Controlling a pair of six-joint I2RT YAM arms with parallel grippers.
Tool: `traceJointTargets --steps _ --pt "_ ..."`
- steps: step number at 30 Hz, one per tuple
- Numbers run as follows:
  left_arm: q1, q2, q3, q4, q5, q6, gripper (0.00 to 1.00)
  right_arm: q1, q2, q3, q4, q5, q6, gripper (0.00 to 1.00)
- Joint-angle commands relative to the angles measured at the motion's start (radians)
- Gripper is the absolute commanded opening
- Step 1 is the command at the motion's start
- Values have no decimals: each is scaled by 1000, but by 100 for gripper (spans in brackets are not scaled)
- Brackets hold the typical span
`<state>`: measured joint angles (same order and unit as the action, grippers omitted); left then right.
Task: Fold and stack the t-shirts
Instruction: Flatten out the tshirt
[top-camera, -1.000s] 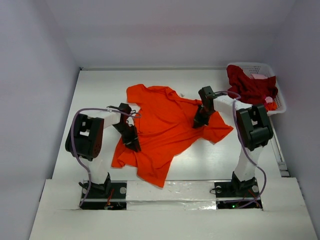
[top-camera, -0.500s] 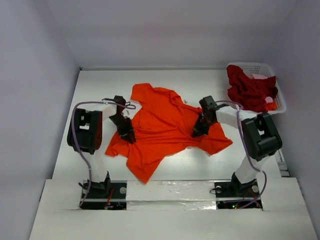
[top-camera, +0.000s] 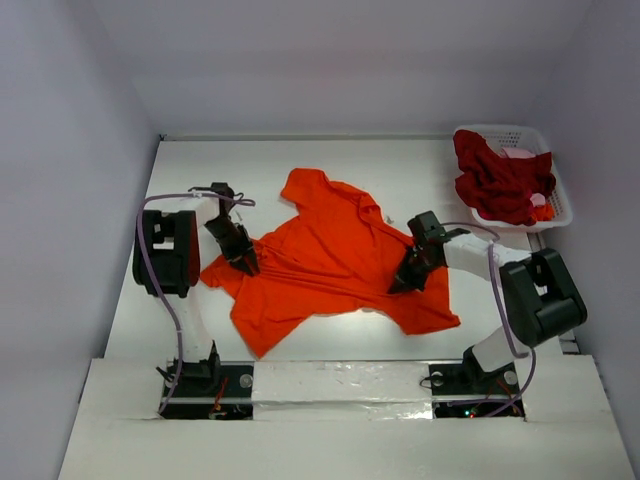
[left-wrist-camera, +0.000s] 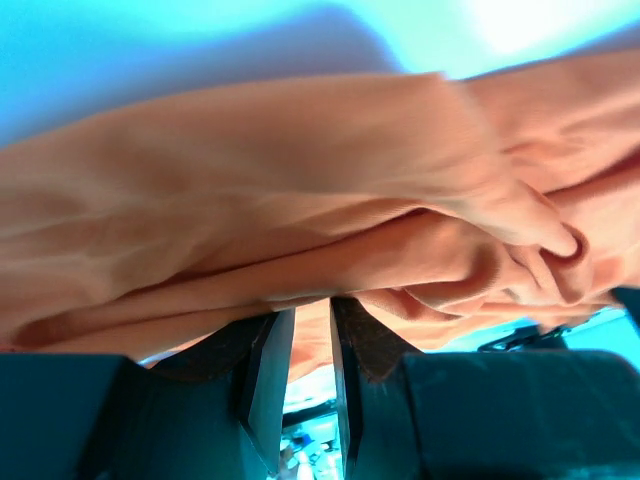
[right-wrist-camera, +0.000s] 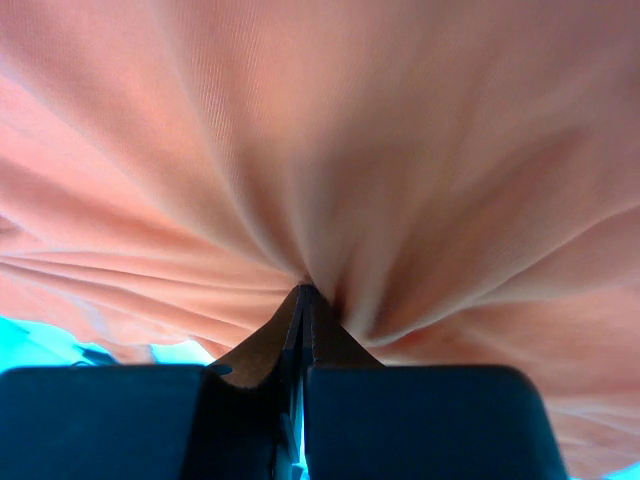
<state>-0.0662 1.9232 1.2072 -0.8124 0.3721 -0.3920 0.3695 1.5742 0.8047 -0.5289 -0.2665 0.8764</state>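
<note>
While the left gripper nips a bunched fold of the orange-red t-shirt — jaws nearly together — the right gripper pinches its opposite side tight, cloth spread between them (the crimson t-shirt lies well beyond the right gripper, in a basket).

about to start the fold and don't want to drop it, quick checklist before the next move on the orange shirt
1. Right gripper pinching the orange t-shirt: ok, jaws shut, cloth fans out from the tips.
2. Left gripper holding it: ok, cloth bunched in its jaws.
3. Shirt lying flat: not ok, creases run between the two grips.
4. Layers caught in each pinch: cannot tell.
5. Shirt apart from the white basket: ok.
6. Dark red t-shirt out for folding: not ok, heaped in the basket.
</note>
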Motion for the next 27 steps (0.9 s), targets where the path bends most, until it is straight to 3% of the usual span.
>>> traceJointTargets --steps 1,15,24,27 --pt "43 48 43 58 -148 41 21 13 -54 -45 -68 26 13 0" --pt "62 88 134 45 -176 19 21 22 -213 -114 -109 27 41 0" --pt "42 -208 61 -19 -90 -4 23 69 -149 316 -233 197 -164 0" --pt "29 -327 -71 -4 -78 -19 25 69 -86 493 -243 196 -224 0"
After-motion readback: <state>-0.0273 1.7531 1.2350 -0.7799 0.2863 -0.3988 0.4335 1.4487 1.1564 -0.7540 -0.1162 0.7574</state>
